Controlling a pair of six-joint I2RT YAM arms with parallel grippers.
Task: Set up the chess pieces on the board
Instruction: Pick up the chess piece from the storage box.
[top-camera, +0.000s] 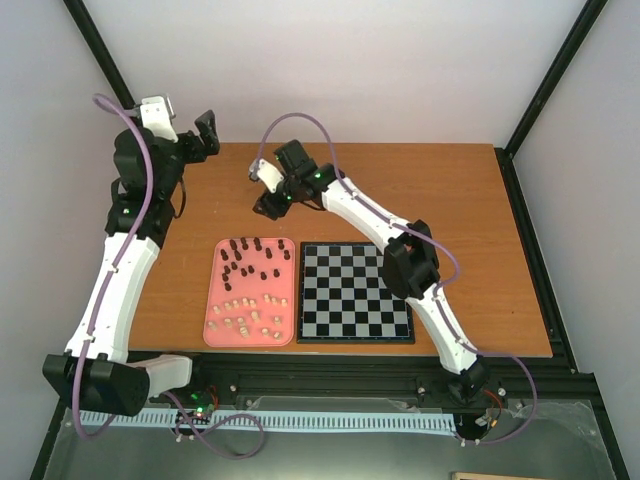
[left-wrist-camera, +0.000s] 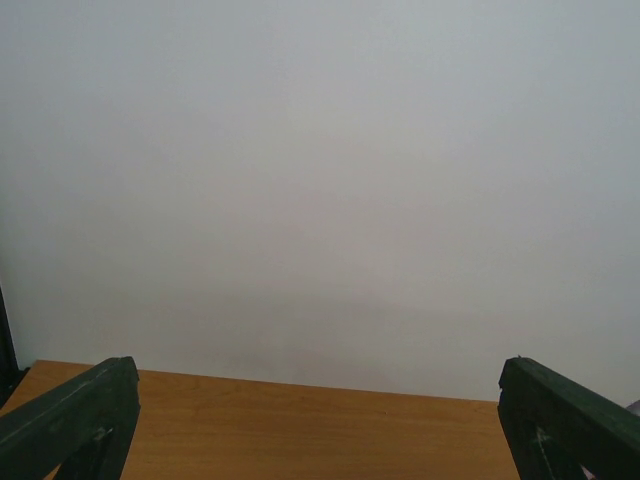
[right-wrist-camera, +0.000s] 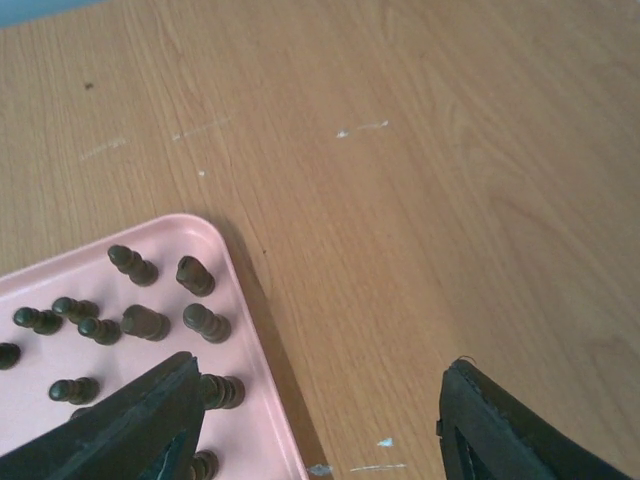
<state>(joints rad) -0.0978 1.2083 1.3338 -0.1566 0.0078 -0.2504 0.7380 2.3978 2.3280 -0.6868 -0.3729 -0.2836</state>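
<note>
The chessboard (top-camera: 355, 293) lies flat near the table's front, with no pieces on it. All chess pieces stand in the pink tray (top-camera: 213, 322) just left of it: dark pieces (top-camera: 255, 256) in the far half, cream pieces (top-camera: 246, 312) in the near half. My right gripper (top-camera: 266, 193) is open and empty, above the table behind the tray's far right corner. In the right wrist view (right-wrist-camera: 315, 425) its fingers straddle the tray's edge (right-wrist-camera: 255, 365) with dark pieces (right-wrist-camera: 205, 320) to the left. My left gripper (top-camera: 206, 135) is open and empty at the table's far left edge, facing the back wall.
The wooden table (top-camera: 450, 210) stretches right of and behind the board. Black frame posts (top-camera: 545, 85) rise at both back corners. The left wrist view shows only the white wall (left-wrist-camera: 320, 180) and a strip of table (left-wrist-camera: 310, 430).
</note>
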